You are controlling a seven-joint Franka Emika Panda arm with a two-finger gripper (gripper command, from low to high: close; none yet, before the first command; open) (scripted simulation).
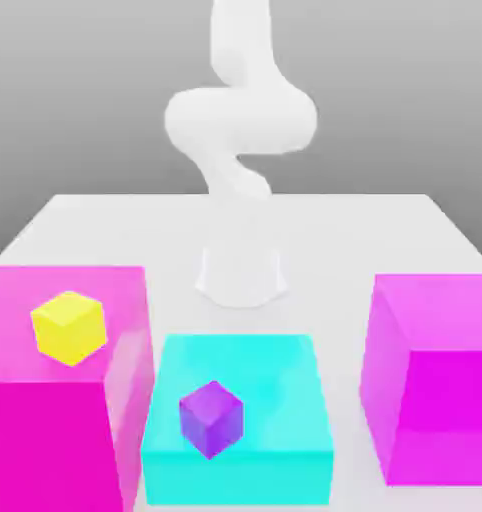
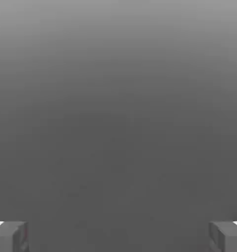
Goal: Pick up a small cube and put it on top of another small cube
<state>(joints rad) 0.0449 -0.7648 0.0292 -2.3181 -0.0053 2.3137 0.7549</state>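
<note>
- The gripper (image 2: pixel 118 236) is spread wide and holds nothing, apparently readied for a pick.
- No orange cube can be made out; I cannot tell where it lies.
- A yellow cube (image 1: pixel 69 327) tops 1 magenta block (image 1: pixel 45 430); a purple cube (image 1: pixel 211 417) tops the cyan block (image 1: pixel 275 440), so each is raised off the table (image 1: pixel 105 225).

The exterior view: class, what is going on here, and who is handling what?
Nothing is being handled yet. The white arm stands at the back of the table, and its gripper is open with nothing between the fingers. A yellow cube sits on the magenta block at the exterior view's left, a purple cube on the cyan block, and another magenta block stands at the right.
</note>
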